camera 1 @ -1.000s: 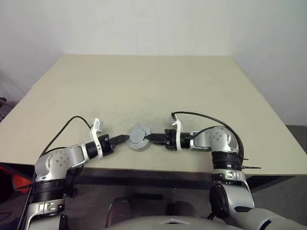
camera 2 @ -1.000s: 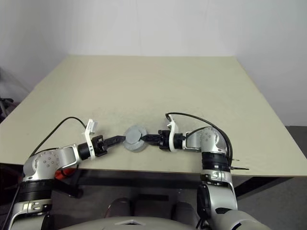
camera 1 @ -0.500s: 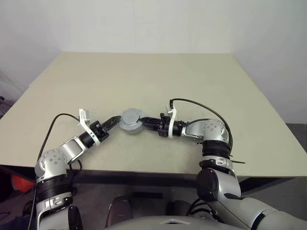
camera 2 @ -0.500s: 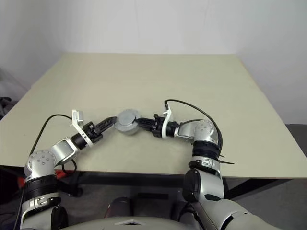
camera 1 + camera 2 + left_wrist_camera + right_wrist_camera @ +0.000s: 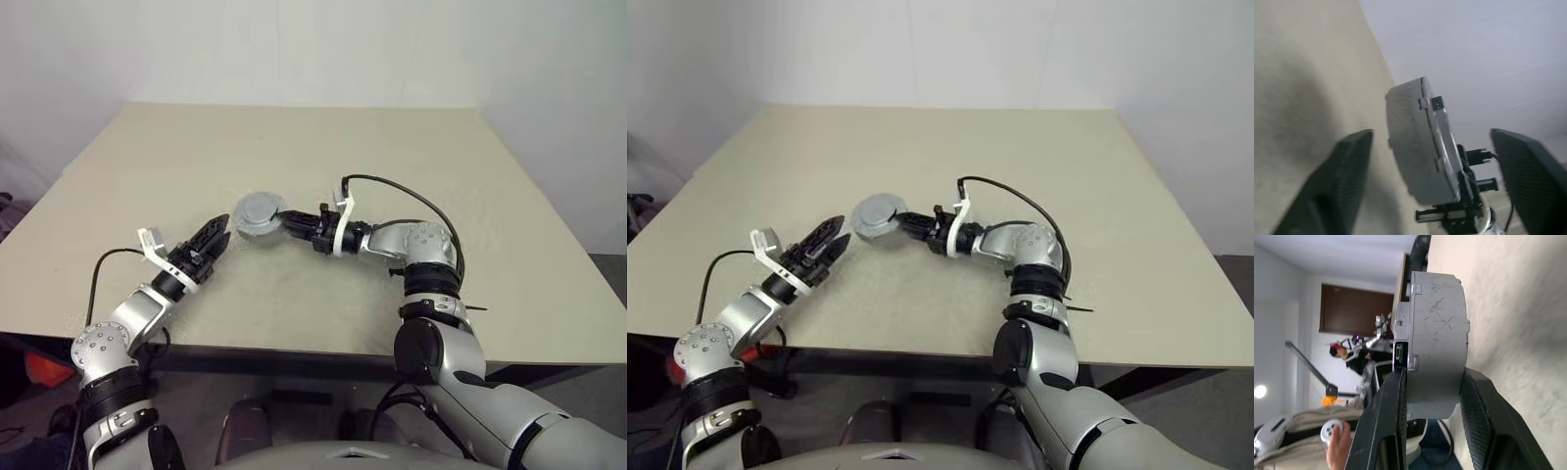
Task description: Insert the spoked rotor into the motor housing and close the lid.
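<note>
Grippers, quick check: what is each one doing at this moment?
Left gripper: open, holding nothing, just short of the motor housing.
Right gripper: shut on the motor housing, held above the table.

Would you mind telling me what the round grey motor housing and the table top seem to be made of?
The round grey motor housing, with its lid on, looks like cast or machined metal, likely aluminium: dull silver-grey, fine scratches across its flat face, crisp edges and small lugs along the seam. The beige table top looks like matte laminate or painted board: uniform colour, no grain, no glare; its core cannot be told.
</note>
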Robot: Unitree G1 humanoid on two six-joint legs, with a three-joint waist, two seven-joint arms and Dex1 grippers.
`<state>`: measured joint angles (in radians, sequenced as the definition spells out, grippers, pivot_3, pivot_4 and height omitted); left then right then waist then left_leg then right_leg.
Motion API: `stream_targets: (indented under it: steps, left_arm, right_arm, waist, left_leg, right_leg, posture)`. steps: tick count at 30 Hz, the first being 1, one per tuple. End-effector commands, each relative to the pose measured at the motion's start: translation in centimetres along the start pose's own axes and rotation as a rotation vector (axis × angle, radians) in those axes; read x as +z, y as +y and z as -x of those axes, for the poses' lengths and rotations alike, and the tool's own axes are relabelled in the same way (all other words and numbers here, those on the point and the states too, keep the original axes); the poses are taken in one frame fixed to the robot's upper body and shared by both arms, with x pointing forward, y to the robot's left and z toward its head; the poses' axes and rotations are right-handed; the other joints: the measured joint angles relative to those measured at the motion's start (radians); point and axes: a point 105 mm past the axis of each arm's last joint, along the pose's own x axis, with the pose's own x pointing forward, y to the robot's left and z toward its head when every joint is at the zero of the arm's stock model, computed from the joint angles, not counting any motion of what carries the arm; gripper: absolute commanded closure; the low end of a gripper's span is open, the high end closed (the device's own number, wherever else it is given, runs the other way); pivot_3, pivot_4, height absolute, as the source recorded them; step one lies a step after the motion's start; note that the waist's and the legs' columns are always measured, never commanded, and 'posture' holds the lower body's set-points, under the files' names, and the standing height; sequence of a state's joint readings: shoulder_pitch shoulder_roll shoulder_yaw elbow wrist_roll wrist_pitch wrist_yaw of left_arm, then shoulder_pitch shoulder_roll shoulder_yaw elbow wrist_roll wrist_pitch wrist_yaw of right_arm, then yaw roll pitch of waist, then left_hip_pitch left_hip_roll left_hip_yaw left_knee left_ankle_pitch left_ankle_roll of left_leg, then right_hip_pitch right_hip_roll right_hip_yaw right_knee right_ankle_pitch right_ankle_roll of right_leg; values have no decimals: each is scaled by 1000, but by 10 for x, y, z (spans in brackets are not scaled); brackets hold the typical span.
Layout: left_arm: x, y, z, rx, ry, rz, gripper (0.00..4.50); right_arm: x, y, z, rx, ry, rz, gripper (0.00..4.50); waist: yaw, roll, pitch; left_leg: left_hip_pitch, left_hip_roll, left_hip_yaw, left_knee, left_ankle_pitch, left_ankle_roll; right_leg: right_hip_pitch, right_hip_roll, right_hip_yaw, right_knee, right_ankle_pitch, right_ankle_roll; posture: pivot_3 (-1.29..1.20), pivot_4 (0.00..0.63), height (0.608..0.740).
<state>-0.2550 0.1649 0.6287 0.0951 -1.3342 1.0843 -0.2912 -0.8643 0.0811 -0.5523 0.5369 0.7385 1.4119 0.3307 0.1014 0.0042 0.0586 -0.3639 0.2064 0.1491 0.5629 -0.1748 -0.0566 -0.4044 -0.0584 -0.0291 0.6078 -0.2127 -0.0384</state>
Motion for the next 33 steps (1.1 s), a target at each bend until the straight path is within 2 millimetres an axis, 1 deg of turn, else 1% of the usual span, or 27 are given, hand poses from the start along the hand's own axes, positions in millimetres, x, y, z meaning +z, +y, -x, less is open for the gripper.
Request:
stream_targets:
  steps: [1, 6, 9, 13, 16, 20, 21, 28, 30, 31, 33]
  left_arm:
    - [-2, -10, -7, -54, 9, 36, 20]
    - [-15, -4, -23, -39, 53, 62, 20]
    - [-21, -7, -32, -57, 78, 64, 20]
    - [-21, -8, -39, -68, 80, 63, 20]
    - [-18, -3, -36, -53, 66, 63, 583]
    - [-14, 4, -31, -33, 46, 65, 1982]
    - [-14, 5, -30, -29, 45, 65, 2123]
    - [-14, 11, -27, -6, 51, 51, 2132]
    - [-15, 11, -27, -2, 50, 48, 2132]
    - [-14, 12, -27, 0, 49, 45, 2132]
    - [-13, 14, -26, 11, 40, 31, 2132]
  right_arm:
    - [6, 36, -3, 122, 7, 80, 3373]
    - [-1, 38, -6, 123, 39, 110, 3373]
    - [-2, 40, -6, 124, 45, 124, 3373]
    - [-2, 38, -5, 113, 44, 136, 3373]
    - [-1, 35, -4, 100, 35, 137, 3373]
    - [-1, 32, -4, 90, 28, 136, 3373]
    - [-1, 31, -4, 88, 27, 136, 3373]
    - [1, 28, -7, 69, -1, 171, 3373]
    - [2, 27, -8, 71, -3, 174, 2640]
    - [2, 28, -8, 70, -6, 183, 2359]
    - [6, 23, -8, 22, -39, 216, 1685]
  waist:
    - [0, 0, 0]
    - [2, 0, 0]
    - [3, 0, 0]
    - [2, -1, 0]
    - [2, -1, 0]
    - [2, -1, 0]
    - [2, -1, 0]
    - [2, -1, 0]
    - [2, -1, 0]
    - [3, -1, 0]
    - [3, -1, 0]
  left_leg:
    - [0, 0, 0, 0, 0, 0]
    - [0, 0, 0, 1, 0, 0]
    - [0, 0, 0, 1, 0, 0]
    - [0, 0, 0, 2, 0, 0]
    - [0, 0, 0, 2, 0, 0]
    - [0, 0, 0, 2, 0, 0]
    - [-1, 0, 0, 2, 0, 0]
    - [0, 0, 0, 3, 0, 0]
    - [0, 0, 0, 3, 0, 0]
    - [0, 0, 0, 4, 0, 0]
    - [0, 0, 0, 4, 0, 0]
  right_leg:
    - [0, 0, 0, 0, 0, 0]
    - [0, 0, 0, 0, 1, 1]
    - [0, 0, 0, 0, 1, 2]
    - [0, 0, 0, 1, 1, 2]
    - [0, 0, 0, 1, 2, 2]
    - [0, 0, 0, 1, 2, 2]
    - [0, 0, 0, 1, 2, 2]
    - [1, 0, 0, 1, 2, 1]
    - [1, 0, 0, 1, 2, 1]
    - [1, 0, 0, 1, 2, 1]
    - [1, 0, 0, 1, 2, 1]
  posture:
    - [0, 0, 740]
    - [0, 0, 740]
    - [0, 0, 740]
    - [0, 0, 740]
    - [0, 0, 740]
    - [0, 0, 740]
    - [0, 0, 740]
    - [0, 0, 740]
    - [0, 0, 740]
    - [0, 0, 740]
    - [0, 0, 740]
